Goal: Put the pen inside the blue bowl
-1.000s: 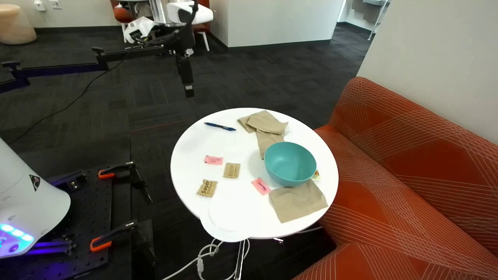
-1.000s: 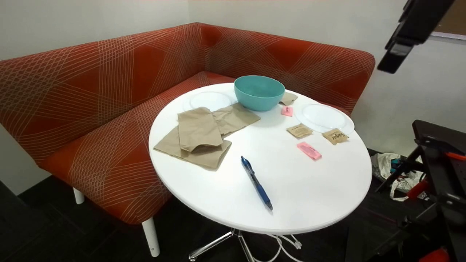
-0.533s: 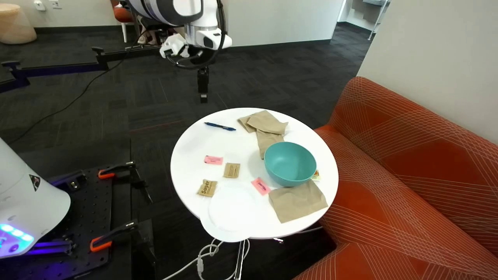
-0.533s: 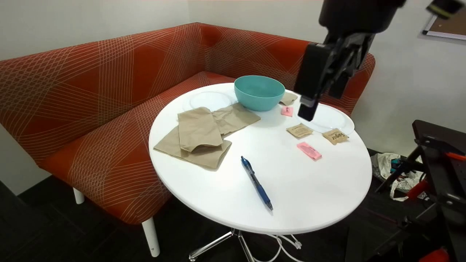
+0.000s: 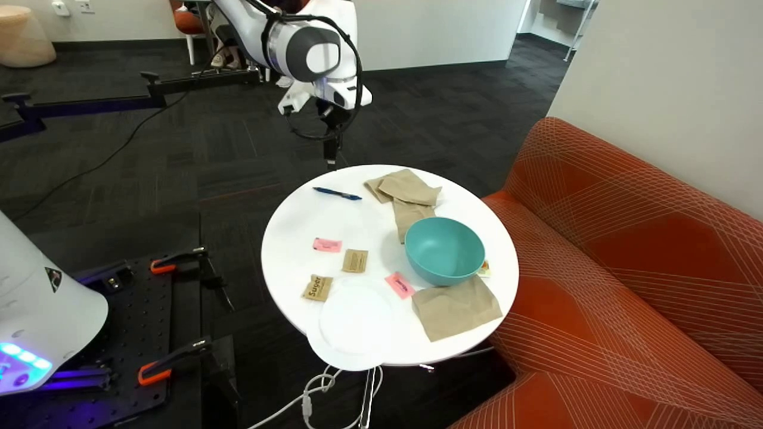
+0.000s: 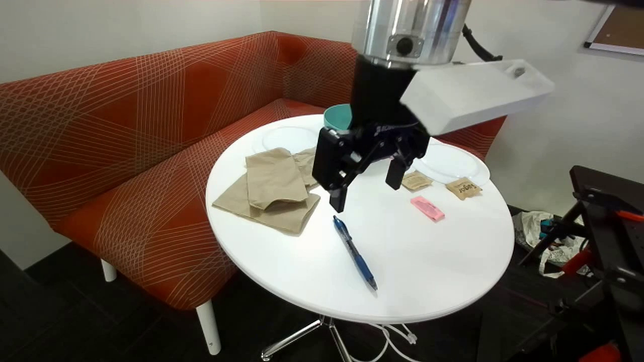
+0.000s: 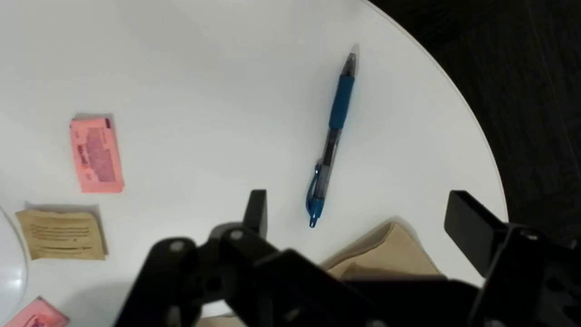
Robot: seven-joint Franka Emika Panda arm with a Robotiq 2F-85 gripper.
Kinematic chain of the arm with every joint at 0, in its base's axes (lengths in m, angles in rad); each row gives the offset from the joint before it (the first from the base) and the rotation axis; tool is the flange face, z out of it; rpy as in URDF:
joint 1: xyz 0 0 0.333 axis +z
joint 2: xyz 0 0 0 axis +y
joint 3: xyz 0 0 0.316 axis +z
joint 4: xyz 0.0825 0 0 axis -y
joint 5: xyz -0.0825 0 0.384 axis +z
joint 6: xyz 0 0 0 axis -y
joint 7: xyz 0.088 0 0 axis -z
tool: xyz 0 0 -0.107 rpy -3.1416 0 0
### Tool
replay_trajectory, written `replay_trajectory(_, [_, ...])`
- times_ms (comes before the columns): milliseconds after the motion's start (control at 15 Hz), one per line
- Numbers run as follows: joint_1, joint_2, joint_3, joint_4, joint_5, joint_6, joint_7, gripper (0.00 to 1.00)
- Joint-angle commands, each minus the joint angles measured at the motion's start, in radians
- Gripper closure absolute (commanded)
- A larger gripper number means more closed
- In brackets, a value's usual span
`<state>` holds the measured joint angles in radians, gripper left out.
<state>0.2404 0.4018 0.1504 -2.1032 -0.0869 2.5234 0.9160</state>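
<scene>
The black two-fingered end effector, spread and empty, should centre midway along the slim blue plastic pen before descending.

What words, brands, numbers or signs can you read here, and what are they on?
"Sugar": on a tan packet.
Print on the other tan packet: too small and blurred.
Print on the pink packet nearer the blue bowl: too small.
Print on the other pink packet, nearer the pen: too blurred.
Pale lettering on the gripper: too blurred.
Sticker on the robot's base: no readable words.
No number can be read.
</scene>
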Motion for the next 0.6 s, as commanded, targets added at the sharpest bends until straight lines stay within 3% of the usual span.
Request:
replay_trajectory(0, [0.061, 0.088, -0.054, 0.059, 0.021, 0.061, 0.059, 0.00])
replay_trajectory(533, [0.108, 0.194, -0.105, 0.120, 0.053, 0.073, 0.078, 0.00])
